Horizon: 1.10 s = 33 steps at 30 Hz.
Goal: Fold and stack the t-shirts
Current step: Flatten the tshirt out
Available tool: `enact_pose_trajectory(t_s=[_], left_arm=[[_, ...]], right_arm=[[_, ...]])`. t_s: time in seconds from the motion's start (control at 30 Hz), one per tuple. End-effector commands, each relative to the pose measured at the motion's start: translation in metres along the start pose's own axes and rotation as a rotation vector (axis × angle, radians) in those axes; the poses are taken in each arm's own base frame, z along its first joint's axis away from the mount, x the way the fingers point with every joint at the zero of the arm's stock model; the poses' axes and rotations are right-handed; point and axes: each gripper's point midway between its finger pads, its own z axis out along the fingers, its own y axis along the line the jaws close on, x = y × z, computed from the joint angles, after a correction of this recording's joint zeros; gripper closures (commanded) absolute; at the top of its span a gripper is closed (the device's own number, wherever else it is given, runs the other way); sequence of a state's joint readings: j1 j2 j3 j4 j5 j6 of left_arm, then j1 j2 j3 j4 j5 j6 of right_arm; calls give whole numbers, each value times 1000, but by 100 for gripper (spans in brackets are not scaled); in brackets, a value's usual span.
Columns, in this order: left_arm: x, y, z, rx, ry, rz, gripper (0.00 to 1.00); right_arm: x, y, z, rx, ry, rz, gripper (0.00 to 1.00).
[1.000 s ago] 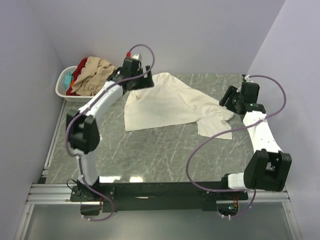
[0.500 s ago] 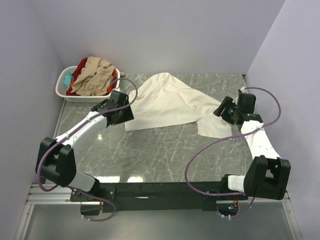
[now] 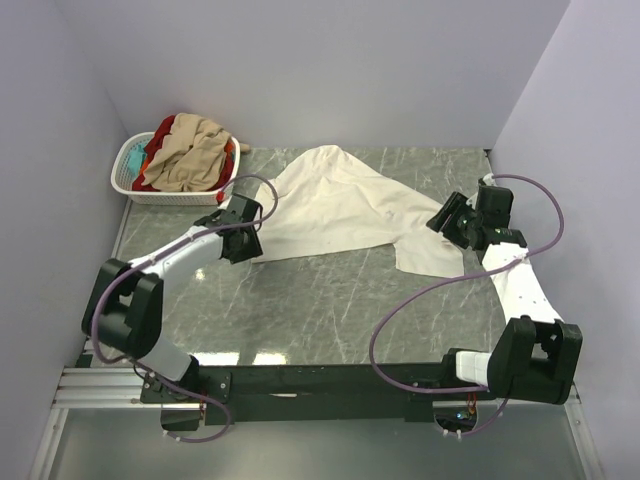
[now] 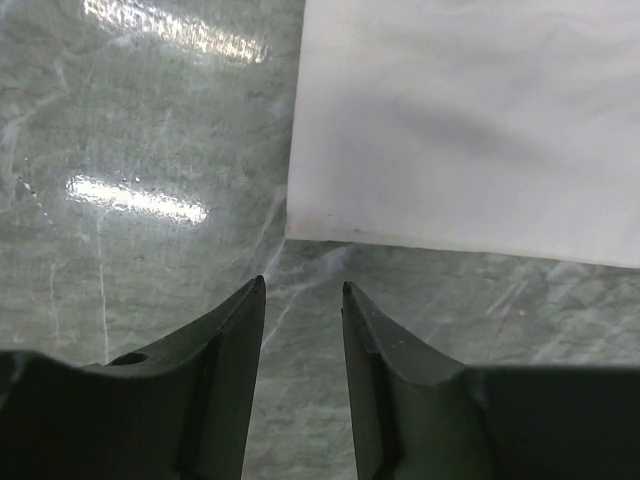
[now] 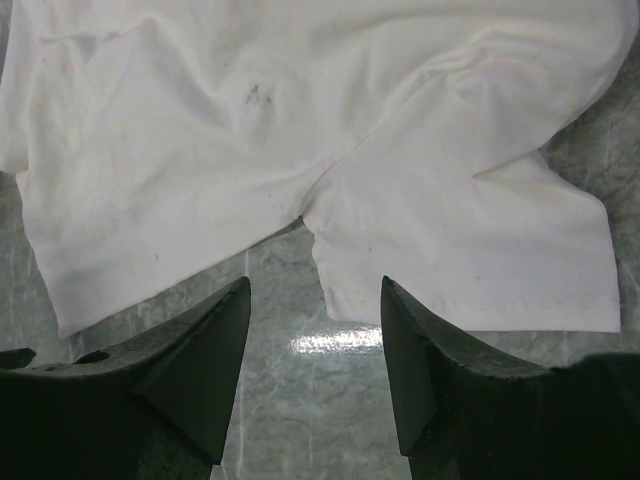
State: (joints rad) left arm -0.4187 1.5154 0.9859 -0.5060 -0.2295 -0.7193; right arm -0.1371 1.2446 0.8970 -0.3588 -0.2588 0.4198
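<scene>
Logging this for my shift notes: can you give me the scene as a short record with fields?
Shirt: cream-white t-shirt spread unfolded on the table
Left claw: open, empty, near its near-left corner
Right claw: open, empty, near a sleeve hem
Basket: laundry basket, far left, heaped with tan and red t-shirts
</scene>
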Motion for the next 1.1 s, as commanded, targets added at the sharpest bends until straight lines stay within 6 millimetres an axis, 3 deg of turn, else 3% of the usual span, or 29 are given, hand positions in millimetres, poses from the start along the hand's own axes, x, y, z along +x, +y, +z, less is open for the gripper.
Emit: enact_pose_trajectory(t_s=[0.0, 0.13, 0.47, 0.73, 1.07], left_arm=[[-3, -4, 13, -18, 2, -5, 58], [3, -1, 23, -45, 27, 1, 62], [-2, -5, 36, -43, 33, 20, 60], [-3, 3, 50, -32, 53, -24, 60], [2, -6, 59, 12, 77, -26, 61]], right_arm=[[-10, 8, -8, -30, -48, -7, 39], [-11, 10, -10, -38, -55, -11, 39], [-14, 13, -11, -48, -67, -3, 39], [-14, 14, -10, -54, -65, 3, 39], [-13, 13, -11, -47, -65, -1, 39]])
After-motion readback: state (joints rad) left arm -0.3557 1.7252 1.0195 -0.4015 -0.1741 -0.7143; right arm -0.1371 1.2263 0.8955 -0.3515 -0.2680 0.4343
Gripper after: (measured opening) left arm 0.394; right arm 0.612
